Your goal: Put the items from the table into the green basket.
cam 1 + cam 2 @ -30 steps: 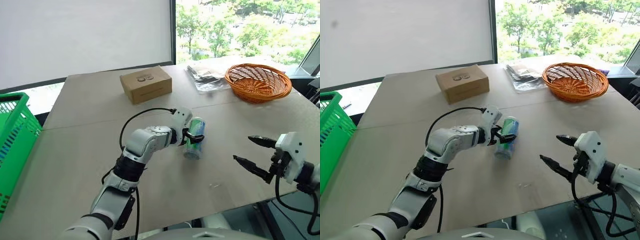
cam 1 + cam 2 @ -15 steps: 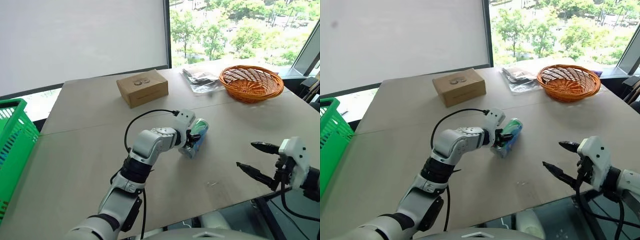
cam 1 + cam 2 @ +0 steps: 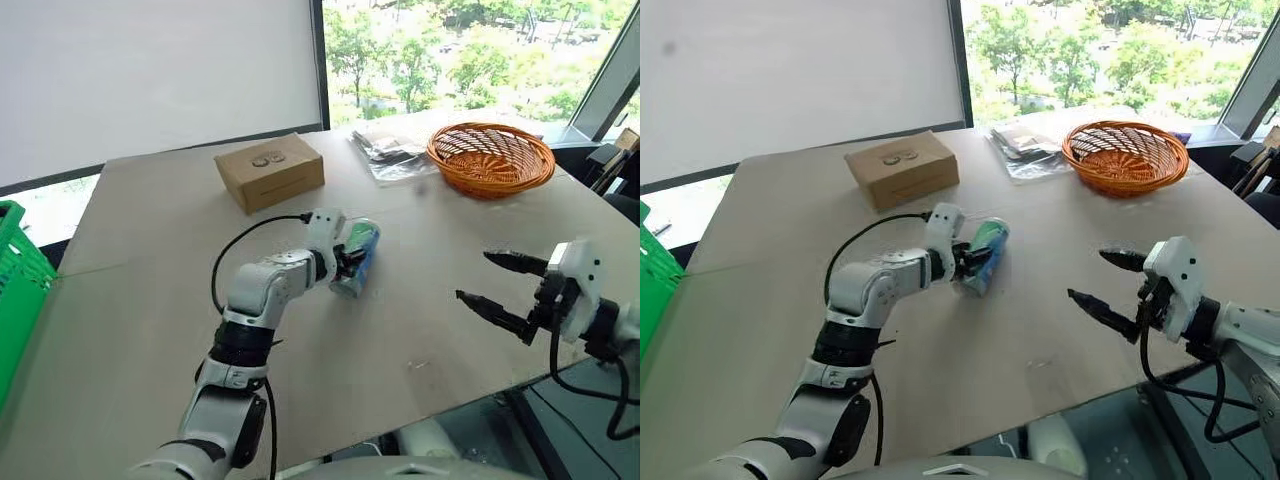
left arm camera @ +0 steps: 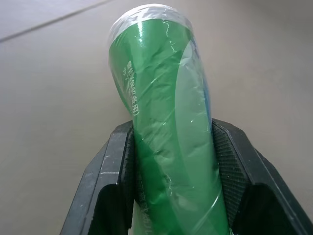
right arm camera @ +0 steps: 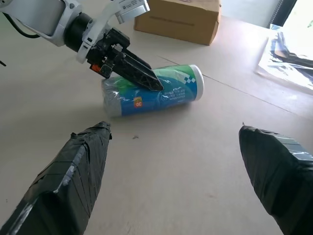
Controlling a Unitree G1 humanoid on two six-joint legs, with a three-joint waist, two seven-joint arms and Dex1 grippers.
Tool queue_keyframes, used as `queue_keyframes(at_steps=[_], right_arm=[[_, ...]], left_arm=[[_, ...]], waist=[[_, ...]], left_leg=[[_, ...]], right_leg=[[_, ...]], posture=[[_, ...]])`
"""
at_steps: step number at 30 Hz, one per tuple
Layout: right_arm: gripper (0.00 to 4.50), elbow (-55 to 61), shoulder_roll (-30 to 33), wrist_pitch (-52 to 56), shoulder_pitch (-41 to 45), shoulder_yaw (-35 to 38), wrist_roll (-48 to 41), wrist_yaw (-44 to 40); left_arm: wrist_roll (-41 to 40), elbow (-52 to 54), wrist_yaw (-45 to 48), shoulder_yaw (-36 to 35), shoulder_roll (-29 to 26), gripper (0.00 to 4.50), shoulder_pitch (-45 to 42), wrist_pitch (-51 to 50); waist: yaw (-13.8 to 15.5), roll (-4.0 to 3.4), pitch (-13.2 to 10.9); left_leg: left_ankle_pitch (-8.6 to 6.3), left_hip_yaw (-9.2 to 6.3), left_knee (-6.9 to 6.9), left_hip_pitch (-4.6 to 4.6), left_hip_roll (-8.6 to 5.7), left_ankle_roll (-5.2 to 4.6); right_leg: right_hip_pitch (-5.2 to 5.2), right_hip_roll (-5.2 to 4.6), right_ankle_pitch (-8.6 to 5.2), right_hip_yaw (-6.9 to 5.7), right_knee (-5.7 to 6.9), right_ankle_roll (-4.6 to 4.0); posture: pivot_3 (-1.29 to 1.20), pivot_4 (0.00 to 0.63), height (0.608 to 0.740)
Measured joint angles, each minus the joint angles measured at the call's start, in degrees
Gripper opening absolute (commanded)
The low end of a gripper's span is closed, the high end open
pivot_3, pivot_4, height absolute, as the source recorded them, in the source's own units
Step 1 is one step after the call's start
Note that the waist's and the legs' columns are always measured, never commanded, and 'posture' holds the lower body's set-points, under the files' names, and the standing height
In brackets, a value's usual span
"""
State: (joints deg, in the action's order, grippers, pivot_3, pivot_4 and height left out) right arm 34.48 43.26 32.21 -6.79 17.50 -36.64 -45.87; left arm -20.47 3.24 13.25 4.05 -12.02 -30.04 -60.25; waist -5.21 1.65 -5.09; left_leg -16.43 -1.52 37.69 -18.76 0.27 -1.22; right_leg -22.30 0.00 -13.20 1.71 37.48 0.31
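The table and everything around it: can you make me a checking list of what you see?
Surface: beige table, seam across it.
Job's things: green-and-blue can tilted, lower end on or near the table; green basket at the left edge.
Clutter: cardboard box, clear plastic bag, orange wicker basket.
Grippers: left gripper shut on the can; right gripper open, holding nothing.
Cables: black cable on the left arm.
Surroundings: window with trees.

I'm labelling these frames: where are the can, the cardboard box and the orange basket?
can (image 3: 357, 256), left eye view, middle of its side.
cardboard box (image 3: 268, 172), left eye view, top face.
orange basket (image 3: 491, 186), left eye view, near rim.
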Motion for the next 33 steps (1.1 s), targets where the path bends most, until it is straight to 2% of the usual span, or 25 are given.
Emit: queue_keyframes(at_steps=[3, 6, 9, 14, 20, 24, 26, 29, 30, 31, 32, 33], right_arm=[[4.50, -2.3, -0.3, 0.2, 5.6, -1.5, -1.3, -0.2], [4.50, -3.5, -0.7, 1.0, 10.1, -3.5, -2.8, -0.6], [4.50, -6.0, -2.6, 2.7, 17.7, -6.6, -5.8, -1.3], [4.50, -8.2, -3.9, 5.4, 27.4, -7.6, -12.9, -4.0], [4.50, -13.0, -8.0, 8.3, 36.2, -9.3, -19.1, -6.3], [4.50, -13.9, -10.1, 8.5, 39.5, -10.7, -19.9, -7.1], [4.50, -14.9, -10.9, 8.5, 40.4, -11.0, -19.9, -7.5], [4.50, -15.8, -11.6, 8.4, 41.2, -11.7, -19.8, -7.8], [4.50, -15.8, -11.8, 8.4, 41.2, -12.2, -19.5, -8.0], [4.50, -15.9, -11.9, 8.4, 41.2, -12.2, -19.5, -8.1], [4.50, -16.0, -12.0, 8.3, 41.2, -12.5, -19.1, -8.4], [4.50, -16.2, -12.2, 7.9, 41.2, -12.7, -18.7, -8.6]], left_arm=[[0.6, 3.5, -2.3, -4.2, -2.6, 1.69, 2.2, 0.4], [2.8, 5.6, -3.3, -6.7, -8.8, 1.69, 3.6, 1.4], [9.4, 4.1, -4.5, -9.2, -18.4, 1.69, 5.9, 11.5], [15.0, -0.1, -13.1, -21.6, -22.6, 1.69, 5.9, 23.2], [20.3, -5.3, -15.5, -33.7, -34.7, 1.69, 9.3, 28.8], [21.0, -10.7, -14.3, -37.6, -39.0, 1.69, 11.1, 32.2], [21.1, -13.7, -13.2, -38.4, -41.3, 1.69, 11.6, 34.1], [21.0, -17.5, -11.9, -38.7, -43.4, 1.69, 11.5, 36.1], [21.0, -18.7, -11.5, -39.1, -43.8, 2.58, 11.5, 36.5], [21.0, -19.0, -11.4, -39.2, -43.9, 2.60, 11.5, 36.6], [20.6, -19.9, -10.5, -39.4, -43.9, 3.00, 11.3, 36.8], [20.1, -20.3, -9.3, -39.4, -43.9, 3.60, 11.1, 36.9]], waist=[[0.1, 0.04, -0.2], [0.8, 0.06, -0.2], [2.1, 0.03, -0.4], [5.9, 0.15, -0.3], [9.5, 0.32, -0.3], [11.9, 0.43, -0.1], [13.1, 0.81, 0.1], [14.3, 0.95, 0.3], [14.6, 0.97, 0.3], [14.7, 0.98, 0.4], [15.1, 0.99, 0.6], [15.4, 1.03, 0.8]], left_leg=[[0.03, 0.08, -0.37, -0.28, 0.01, -0.01], [0.05, 0.04, -0.46, -0.92, 0.02, 0.01], [0.20, 0.00, -0.51, -1.22, 0.12, 0.27], [0.19, -0.20, -0.28, -2.13, -0.01, 0.26], [0.17, -0.43, -0.29, -2.52, -0.33, 0.25], [0.15, -0.79, -0.28, -2.80, -0.38, 0.22], [0.18, -0.95, -0.27, -3.12, -0.39, 0.27], [0.18, -1.03, -0.27, -3.17, -0.42, 0.27], [0.17, -1.05, -0.27, -3.18, -0.42, 0.27], [0.17, -1.06, -0.27, -3.19, -0.43, 0.27], [0.18, -1.07, -0.27, -3.21, -0.44, 0.27], [0.17, -1.08, -0.27, -3.21, -0.45, 0.27]], right_leg=[[-0.48, 0.07, 0.09, 0.17, 0.06, 0.13], [-1.23, 0.26, 0.09, 0.18, 0.17, 0.11], [-1.92, 0.30, 0.16, 0.25, 0.27, -0.03], [-2.51, -0.20, 0.32, -0.09, 0.12, -0.21], [-2.57, -0.84, 0.41, -0.59, -0.25, -0.13], [-2.64, -0.96, 0.44, -0.96, -0.39, -0.17], [-2.90, -0.97, 0.49, -1.12, -0.37, -0.25], [-2.93, -1.00, 0.51, -1.21, -0.38, -0.29], [-2.92, -1.01, 0.52, -1.22, -0.38, -0.29], [-2.93, -1.02, 0.52, -1.23, -0.37, -0.30], [-2.94, -1.02, 0.52, -1.24, -0.37, -0.30], [-2.94, -1.02, 0.52, -1.26, -0.37, -0.30]], posture=[[0.01, 0.054, 0.740], [0.05, 0.053, 0.740], [0.09, 0.050, 0.740], [0.17, 0.033, 0.740], [0.23, 0.023, 0.740], [0.26, 0.015, 0.740], [0.26, 0.015, 0.740], [0.26, 0.015, 0.740], [0.27, 0.006, 0.740], [0.27, 0.006, 0.740], [0.27, 0.006, 0.740], [0.27, 0.006, 0.740]])
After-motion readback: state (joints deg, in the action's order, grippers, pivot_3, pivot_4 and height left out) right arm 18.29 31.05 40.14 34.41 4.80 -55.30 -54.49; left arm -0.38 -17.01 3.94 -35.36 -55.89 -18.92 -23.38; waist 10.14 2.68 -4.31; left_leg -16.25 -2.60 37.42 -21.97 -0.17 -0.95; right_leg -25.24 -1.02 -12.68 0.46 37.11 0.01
